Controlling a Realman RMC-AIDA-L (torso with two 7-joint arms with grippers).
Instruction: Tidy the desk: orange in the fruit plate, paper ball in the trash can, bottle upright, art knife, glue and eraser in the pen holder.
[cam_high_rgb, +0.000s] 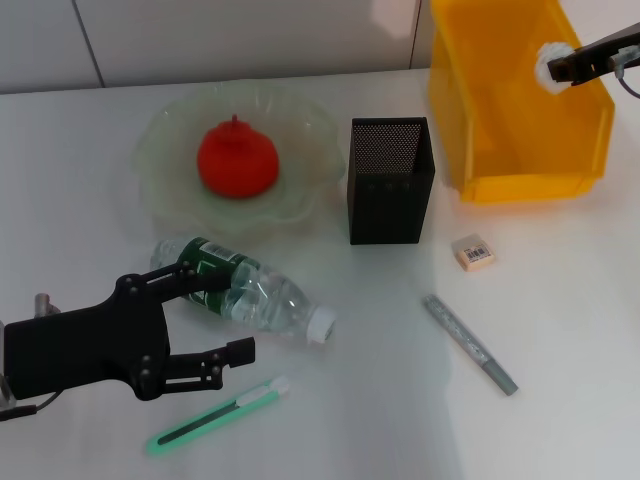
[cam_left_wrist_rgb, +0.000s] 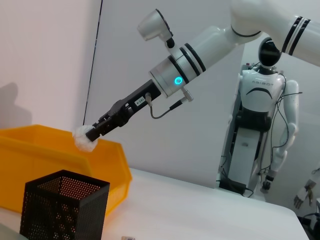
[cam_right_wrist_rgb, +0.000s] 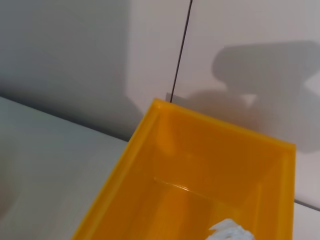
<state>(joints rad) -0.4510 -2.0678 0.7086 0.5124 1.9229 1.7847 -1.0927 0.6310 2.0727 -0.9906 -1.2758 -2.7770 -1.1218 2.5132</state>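
Your right hand (cam_high_rgb: 556, 66) is opening on the paper ball (cam_high_rgb: 549, 62), letting it go above the open yellow trash can (cam_high_rgb: 520, 150) at the far right of the counter (cam_high_rgb: 560, 320). Your left hand (cam_high_rgb: 235, 315) hovers above the counter at the near left with its fingers spread, gripping nothing, right at the bottle (cam_high_rgb: 240, 288) lying on its side. The orange (cam_high_rgb: 237, 158) rests in the fruit plate (cam_high_rgb: 165, 190); eraser (cam_high_rgb: 473, 252), glue (cam_high_rgb: 469, 343) and art knife (cam_high_rgb: 215, 415) lie on the counter outside the pen holder (cam_high_rgb: 390, 180).
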